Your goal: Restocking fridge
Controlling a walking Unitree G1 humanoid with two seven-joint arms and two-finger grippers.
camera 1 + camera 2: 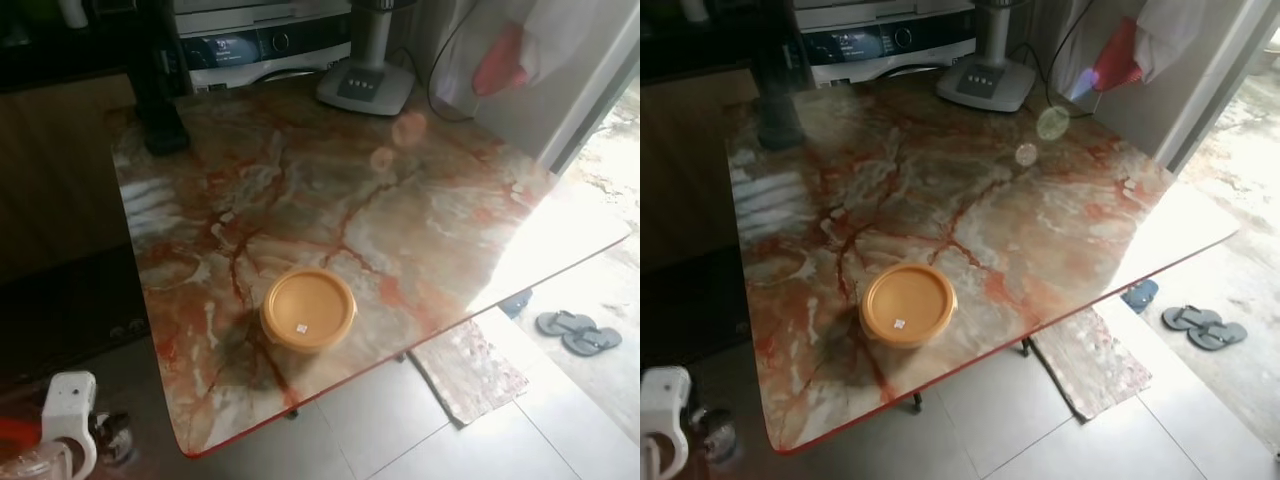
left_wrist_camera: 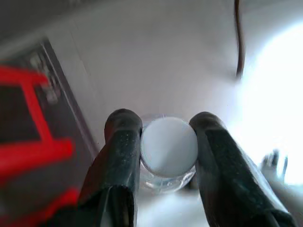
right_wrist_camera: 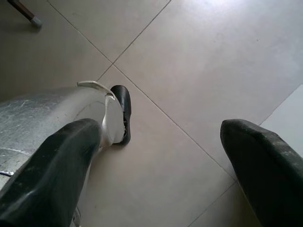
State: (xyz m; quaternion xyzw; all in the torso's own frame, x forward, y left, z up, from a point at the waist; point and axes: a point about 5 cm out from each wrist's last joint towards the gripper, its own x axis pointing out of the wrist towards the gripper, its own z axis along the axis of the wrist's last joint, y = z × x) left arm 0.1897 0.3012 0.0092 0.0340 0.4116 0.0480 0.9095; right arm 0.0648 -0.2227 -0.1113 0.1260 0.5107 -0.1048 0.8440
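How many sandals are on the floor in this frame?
3 visible. Two grey sandals lie side by side on the tiled floor beyond the table's right corner. A blue sandal pokes out from under the table edge; its partner may be hidden beneath.

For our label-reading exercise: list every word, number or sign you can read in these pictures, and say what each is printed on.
No text can be read.
Sticker on the orange container's lid: too small.
Display panel of the appliance behind the table: blurred.
Buttons on the fan base: unreadable.
Cap of the bottle in the left tool: blank.
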